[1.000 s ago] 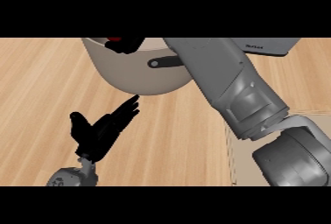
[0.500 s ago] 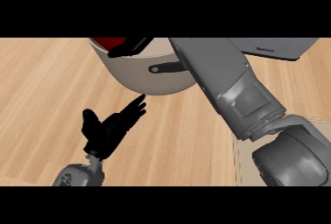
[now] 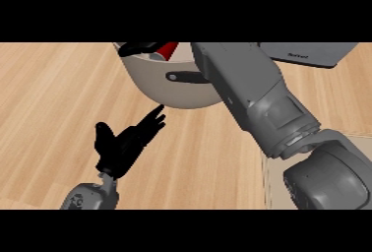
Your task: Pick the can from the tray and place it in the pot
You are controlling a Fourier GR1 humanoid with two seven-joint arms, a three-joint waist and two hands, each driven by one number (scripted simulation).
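left robot hand: open, fingers straight, holds nothing, at 7 o'clock | right robot hand: over pot at 12 o'clock, fingers around red can | wooden counter

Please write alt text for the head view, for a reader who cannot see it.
The right forearm reaches over a beige pot, where a red can shows at the rim beside black fingers. The left hand rests open above the wooden counter.
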